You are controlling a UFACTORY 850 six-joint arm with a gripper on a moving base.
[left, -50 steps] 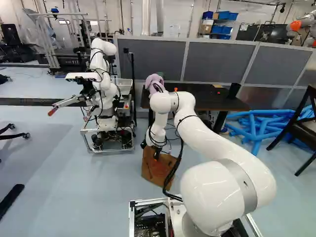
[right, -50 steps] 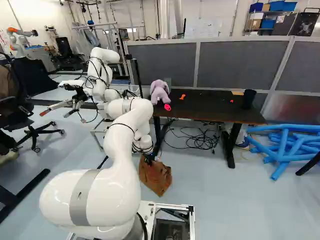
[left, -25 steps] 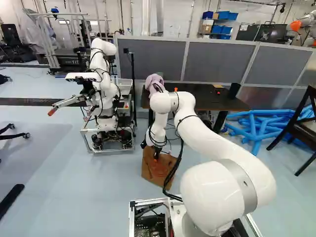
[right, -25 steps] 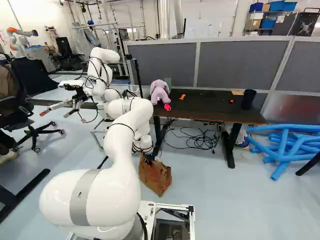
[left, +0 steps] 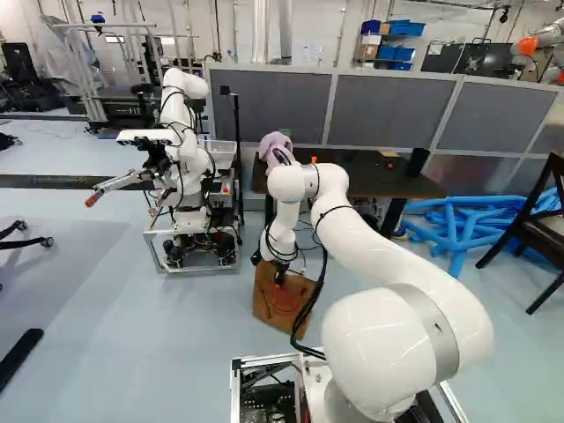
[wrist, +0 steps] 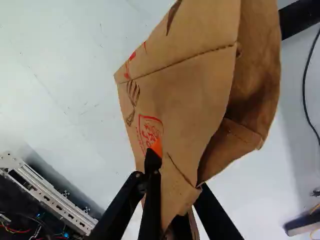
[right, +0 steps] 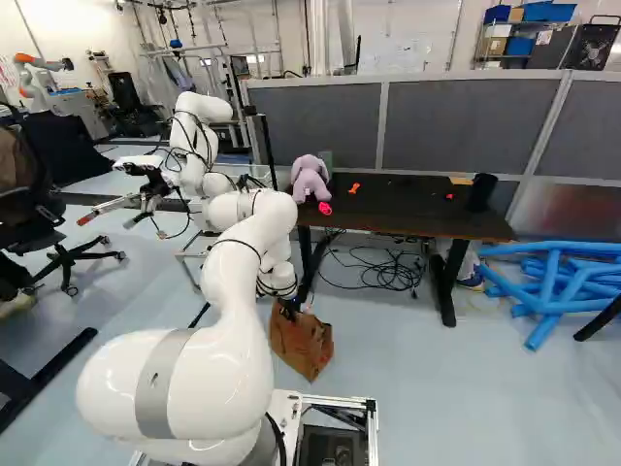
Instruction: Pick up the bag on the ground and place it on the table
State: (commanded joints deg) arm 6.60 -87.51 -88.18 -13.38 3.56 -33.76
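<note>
In the left base view my gripper (left: 280, 272) points down at the upper part of the brown paper bag (left: 280, 308). The bag (right: 303, 347) stands tilted at floor level ahead of the base; whether its bottom touches the floor I cannot tell. Seen from the wrist, the gripper (wrist: 157, 148) is shut on the bag's wall (wrist: 187, 95): one orange-tipped finger lies against the printed outer face, while the other is hidden behind the paper. The dark table (right: 412, 206) stands beyond the bag, at the grey partition.
A purple plush toy (right: 310, 179), a pink item (right: 325, 208), an orange item (right: 354, 187) and a black cup (right: 481, 192) are on the table. Another robot (left: 183, 159) stands left of it. Cables (right: 383, 270) lie underneath; blue tubes (right: 558, 288) lie to the right.
</note>
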